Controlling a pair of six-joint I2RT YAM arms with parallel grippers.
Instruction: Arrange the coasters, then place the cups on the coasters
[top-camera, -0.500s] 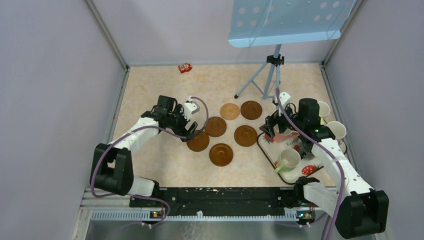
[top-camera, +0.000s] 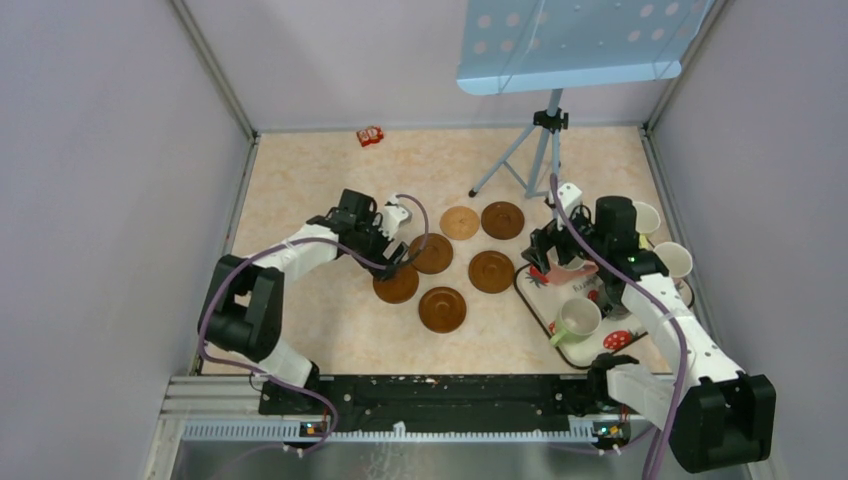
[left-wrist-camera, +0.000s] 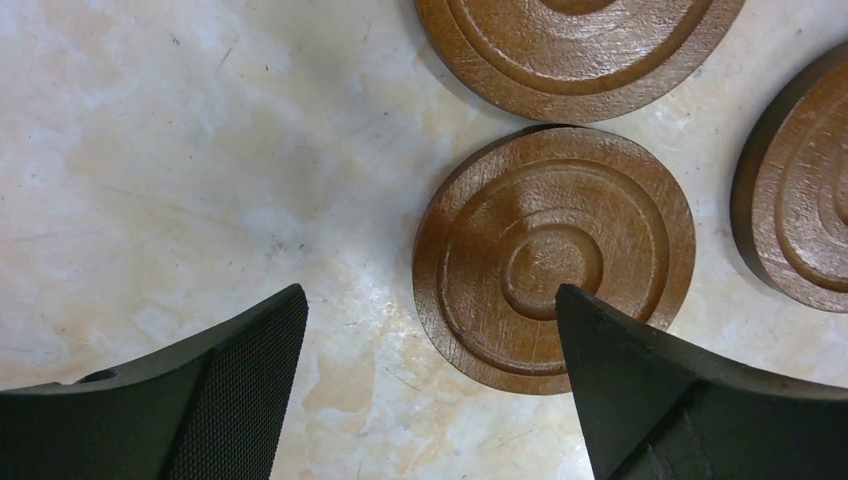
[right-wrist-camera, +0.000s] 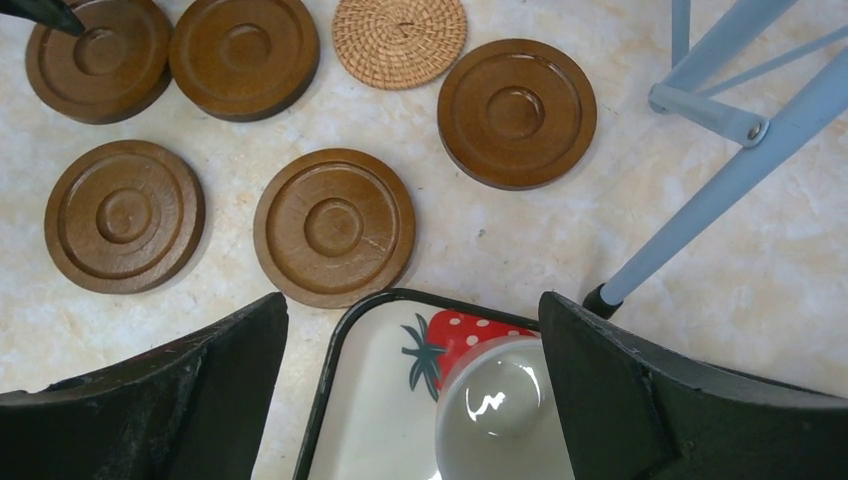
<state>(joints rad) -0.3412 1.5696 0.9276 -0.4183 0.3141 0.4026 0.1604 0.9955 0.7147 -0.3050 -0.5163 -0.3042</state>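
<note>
Several brown coasters lie mid-table: a tan woven one (top-camera: 460, 222), grooved ones (top-camera: 502, 220), (top-camera: 431, 253), (top-camera: 491, 271), (top-camera: 443, 309) and the leftmost (top-camera: 397, 284). My left gripper (top-camera: 393, 260) hangs open low over that leftmost coaster (left-wrist-camera: 553, 258); its right finger (left-wrist-camera: 640, 380) covers the disc's near edge, and the disc's left part and some bare table lie between the fingers. My right gripper (top-camera: 556, 262) is open above the strawberry tray (right-wrist-camera: 338, 360). A pale-inside cup (right-wrist-camera: 495, 400) stands upright on the tray by the right finger. A yellow-green cup (top-camera: 577, 318) lies on the tray. Two more cups (top-camera: 648, 218), (top-camera: 675, 260) sit right of it.
A blue stand's tripod legs (top-camera: 520, 160) reach the table behind the coasters, and one foot (right-wrist-camera: 600, 298) rests near the tray's far corner. A small red object (top-camera: 371, 136) lies by the back wall. Grey walls close in both sides.
My left arm has lowered its open gripper at the leftmost coaster. The right arm has barely moved.
</note>
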